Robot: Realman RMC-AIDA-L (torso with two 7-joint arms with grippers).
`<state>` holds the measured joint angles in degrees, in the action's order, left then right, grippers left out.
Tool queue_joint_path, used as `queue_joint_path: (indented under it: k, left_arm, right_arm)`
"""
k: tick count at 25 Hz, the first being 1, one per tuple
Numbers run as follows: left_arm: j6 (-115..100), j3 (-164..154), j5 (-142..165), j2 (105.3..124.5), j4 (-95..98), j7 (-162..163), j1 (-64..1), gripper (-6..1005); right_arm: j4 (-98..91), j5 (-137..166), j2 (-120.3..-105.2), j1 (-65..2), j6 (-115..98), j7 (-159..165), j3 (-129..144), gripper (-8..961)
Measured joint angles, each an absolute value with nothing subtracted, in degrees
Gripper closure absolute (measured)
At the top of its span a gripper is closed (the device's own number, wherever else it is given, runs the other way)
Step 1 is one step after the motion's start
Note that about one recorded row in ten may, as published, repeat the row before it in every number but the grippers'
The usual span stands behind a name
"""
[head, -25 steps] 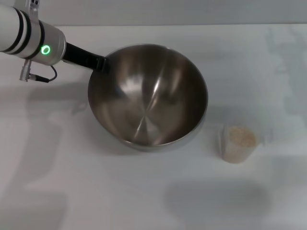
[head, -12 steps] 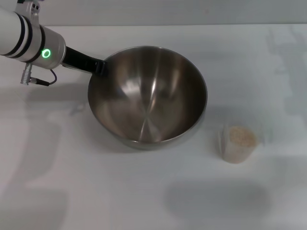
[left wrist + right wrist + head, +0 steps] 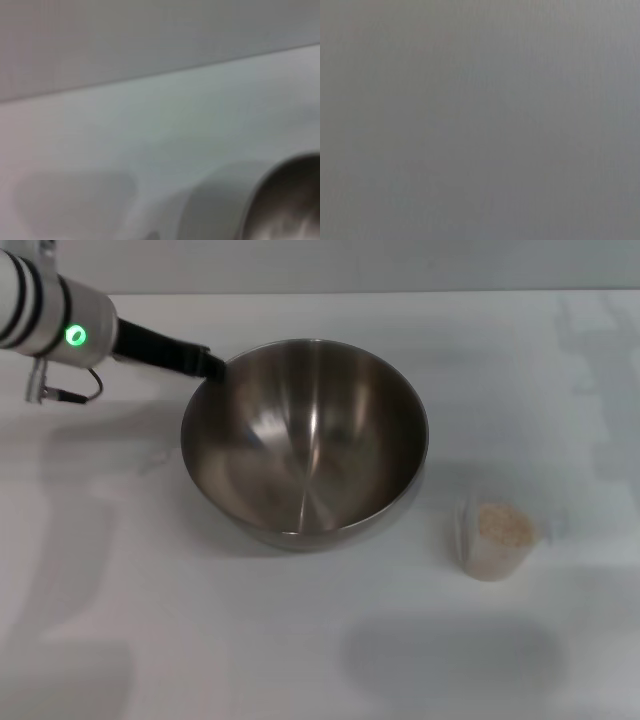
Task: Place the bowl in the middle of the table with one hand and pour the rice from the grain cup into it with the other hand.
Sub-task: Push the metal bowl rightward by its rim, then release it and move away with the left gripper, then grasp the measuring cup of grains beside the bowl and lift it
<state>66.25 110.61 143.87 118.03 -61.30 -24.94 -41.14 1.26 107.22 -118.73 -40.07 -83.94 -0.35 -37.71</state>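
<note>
The steel bowl [image 3: 305, 440] sits on the white table [image 3: 200, 640] near its middle, and it is empty. My left gripper [image 3: 212, 365] reaches in from the far left and is opening at the bowl's far-left rim. The bowl's rim also shows blurred in the left wrist view [image 3: 290, 200]. The clear grain cup [image 3: 495, 540] stands upright on the table to the right of the bowl and a little nearer to me, apart from it. It holds the beige rice [image 3: 503, 525]. My right gripper is out of view; the right wrist view is plain grey.
A grey wall runs behind the table's far edge [image 3: 400, 290]. Faint shadows lie on the tabletop at the near left and the near middle.
My left arm has drawn back to the left and farther away while staying at the rim. The bowl has shifted slightly left and sits more level. The cup has not moved.
</note>
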Motion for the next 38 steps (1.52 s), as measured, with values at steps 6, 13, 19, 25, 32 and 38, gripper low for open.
queue_joint_path:
  k: [6,13,19,25,32,38]
  left_arm:
    - [58.8,111.2,142.5,118.36,-75.8,-26.0,-33.3,638]
    - [19.4,103.7,142.2,118.34,-78.0,-33.4,-20.0,646]
    - [-21.1,91.7,142.4,118.21,-69.3,-29.0,-13.4,648]
    - [-52.2,85.7,153.2,117.99,-53.4,-10.4,-14.1,646]
    - [-66.7,89.1,164.7,117.67,-39.6,8.0,-16.9,621]
    - [-66.8,89.6,165.3,116.90,-36.8,11.3,-17.3,486]
  right_arm:
    - [1.3,107.2,-118.74,-40.1,-83.9,-0.4,-37.7,390]
    - [1.3,107.2,-118.83,-39.7,-83.8,-0.2,-37.7,390]
    - [4.6,107.2,-119.00,-37.2,-83.4,0.2,-37.7,390]
    - [12.6,107.4,-119.30,-29.2,-84.7,0.2,-37.4,391]
    - [16.8,112.6,-119.44,-17.4,-90.0,5.2,-30.1,391]
    - [18.6,113.0,-119.61,-9.0,-96.2,4.2,-19.6,390]
